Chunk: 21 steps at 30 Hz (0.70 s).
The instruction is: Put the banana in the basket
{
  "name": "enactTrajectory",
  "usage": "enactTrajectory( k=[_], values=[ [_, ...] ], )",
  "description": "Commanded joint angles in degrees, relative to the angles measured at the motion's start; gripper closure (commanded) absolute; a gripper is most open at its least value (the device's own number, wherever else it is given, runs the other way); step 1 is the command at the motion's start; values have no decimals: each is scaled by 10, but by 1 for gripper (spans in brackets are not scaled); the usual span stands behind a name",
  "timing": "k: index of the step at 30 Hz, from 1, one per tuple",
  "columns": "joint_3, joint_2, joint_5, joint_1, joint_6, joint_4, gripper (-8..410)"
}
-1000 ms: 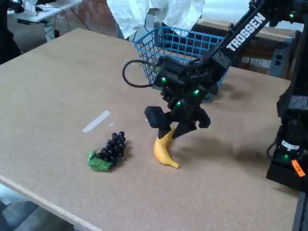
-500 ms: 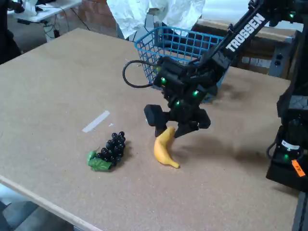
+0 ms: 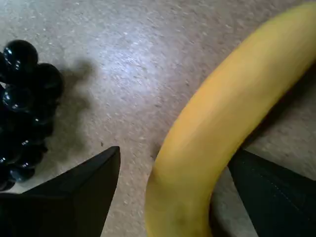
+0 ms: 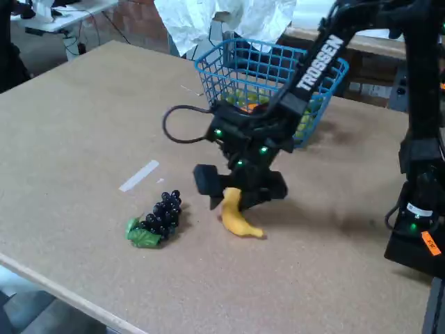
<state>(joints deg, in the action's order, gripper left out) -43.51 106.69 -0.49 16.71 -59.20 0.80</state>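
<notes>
Two black fingers (image 3: 74,197) of the gripper (image 4: 238,193) are straddling the banana (image 4: 237,214), one on each side, jaws open, not yet pinching. Banana is lying on the table (image 4: 83,125), just right of the grape bunch (image 4: 161,214) in the fixed view. Basket (image 4: 268,76) is sitting well behind, something yellow-green showing inside.

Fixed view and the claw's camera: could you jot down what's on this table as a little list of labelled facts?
Banana: lying on the table, between the claw's two fingers
Claw: open, straddling the banana, not yet closed
Grapes: left of the banana in the fixed view, untouched
Basket: blue wire, behind the arm, some items already inside
Tape strip: on the table
</notes>
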Motion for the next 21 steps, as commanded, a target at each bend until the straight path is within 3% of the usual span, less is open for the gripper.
enactTrajectory(
  k=[1, 10, 15, 21],
  values=[
    [-36, 32, 0, 0, 11, -2, 102],
    [-52, 45, -11, 0, 4, 14, 121],
    [-47, 37, -11, 0, 0, 35, 179],
    [-47, 35, -22, 1, -12, 44, 280]
  ],
)
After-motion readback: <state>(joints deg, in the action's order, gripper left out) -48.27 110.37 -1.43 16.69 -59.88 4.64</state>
